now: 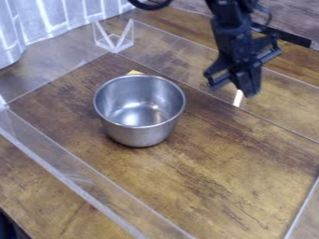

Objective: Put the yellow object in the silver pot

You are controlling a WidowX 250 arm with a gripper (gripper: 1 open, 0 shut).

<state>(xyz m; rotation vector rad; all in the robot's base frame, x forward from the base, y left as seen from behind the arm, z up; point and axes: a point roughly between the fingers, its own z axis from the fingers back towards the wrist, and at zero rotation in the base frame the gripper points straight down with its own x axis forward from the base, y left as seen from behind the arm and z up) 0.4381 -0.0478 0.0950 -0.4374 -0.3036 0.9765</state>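
The silver pot (140, 109) stands upright on the wooden table, left of centre, and its shiny inside holds nothing. A bright-yellow sliver, the yellow object (132, 73), shows just behind the pot's far rim; the rest of it is hidden. My gripper (242, 89) hangs to the right of the pot, apart from it and well away from the yellow object, pointing steeply down with its fingers shut. A small pale sliver (234, 96) shows at the fingertips; I cannot tell what it is.
A clear triangular stand (115, 35) sits at the back left. Clear plastic walls (62, 173) edge the table on the left and front. A white curtain (37, 19) hangs at the top left. The wooden table (212, 168) stretches to the right and front.
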